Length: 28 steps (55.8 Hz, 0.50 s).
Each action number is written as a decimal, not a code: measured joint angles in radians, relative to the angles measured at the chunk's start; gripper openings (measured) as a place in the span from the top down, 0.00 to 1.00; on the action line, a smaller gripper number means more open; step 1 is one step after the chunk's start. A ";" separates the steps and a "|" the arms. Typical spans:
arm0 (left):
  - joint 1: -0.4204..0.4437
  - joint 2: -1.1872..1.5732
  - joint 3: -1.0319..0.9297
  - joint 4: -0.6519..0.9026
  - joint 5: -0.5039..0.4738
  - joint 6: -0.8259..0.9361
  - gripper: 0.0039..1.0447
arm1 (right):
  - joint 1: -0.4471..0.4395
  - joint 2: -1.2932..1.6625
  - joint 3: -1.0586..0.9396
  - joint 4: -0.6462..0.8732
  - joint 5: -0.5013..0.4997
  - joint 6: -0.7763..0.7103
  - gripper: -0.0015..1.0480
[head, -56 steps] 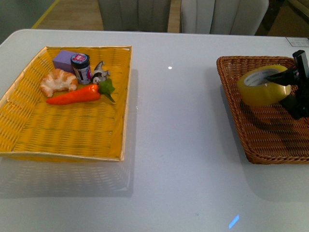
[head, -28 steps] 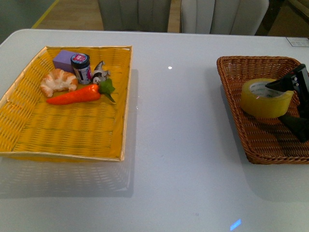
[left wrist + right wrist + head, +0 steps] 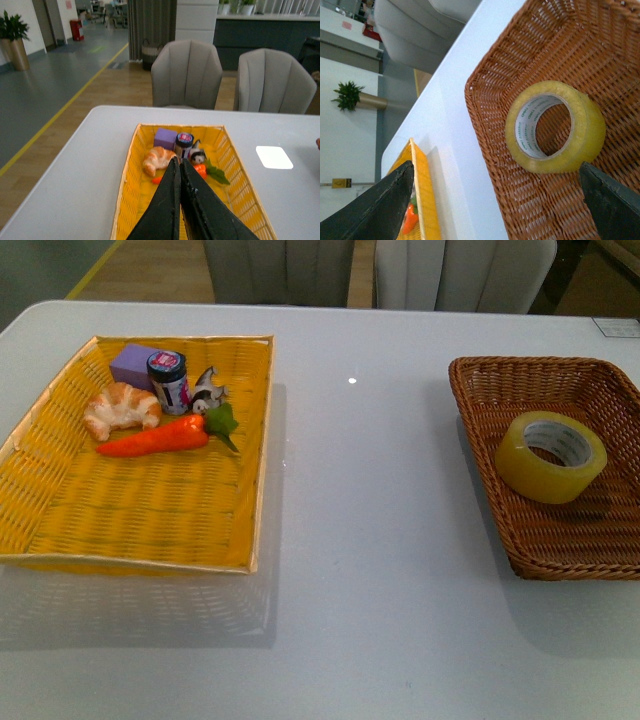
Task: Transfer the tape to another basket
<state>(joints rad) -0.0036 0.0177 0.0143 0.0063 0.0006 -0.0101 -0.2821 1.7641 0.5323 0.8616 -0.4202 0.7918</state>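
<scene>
The yellowish tape roll (image 3: pixel 551 456) lies flat on the floor of the brown wicker basket (image 3: pixel 480 375) at the right of the table. In the right wrist view the tape (image 3: pixel 585 132) shows its white core with green print, resting free in the basket (image 3: pixel 490 100). My right gripper (image 3: pixel 492 192) hangs open above it, its two black fingers wide apart and nothing between them. My left gripper (image 3: pixel 179 165) is shut and empty, held high on the near side of the yellow tray. Neither gripper shows in the front view.
A yellow woven tray (image 3: pixel 150 520) stands at the left, holding a croissant (image 3: pixel 121 408), an orange carrot (image 3: pixel 160 437), a purple block (image 3: pixel 136 364), a small jar (image 3: pixel 168 380) and a small penguin figure (image 3: pixel 207 392). Grey chairs (image 3: pixel 186 75) stand behind the table.
My right gripper set the tape down flat in the wicker basket, let go of it and drew back out of the front view.
</scene>
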 joint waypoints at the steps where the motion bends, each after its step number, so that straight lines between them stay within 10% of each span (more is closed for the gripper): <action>1: 0.000 0.000 0.000 0.000 0.000 0.000 0.99 | -0.002 -0.017 -0.010 -0.003 -0.002 -0.002 0.09; 9: 0.000 -0.002 0.000 -0.006 0.000 0.000 0.99 | -0.011 -0.273 -0.163 -0.032 0.007 -0.076 0.11; 14: 0.000 -0.002 0.000 -0.006 -0.001 0.000 0.99 | 0.022 -0.418 -0.322 0.242 0.171 -0.433 0.31; 28: 0.000 -0.002 0.000 -0.006 0.000 0.000 0.99 | 0.121 -0.670 -0.447 0.128 0.266 -0.760 0.80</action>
<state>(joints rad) -0.0032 0.0154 0.0143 -0.0002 0.0002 -0.0105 -0.1608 1.0943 0.0856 0.9897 -0.1539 0.0322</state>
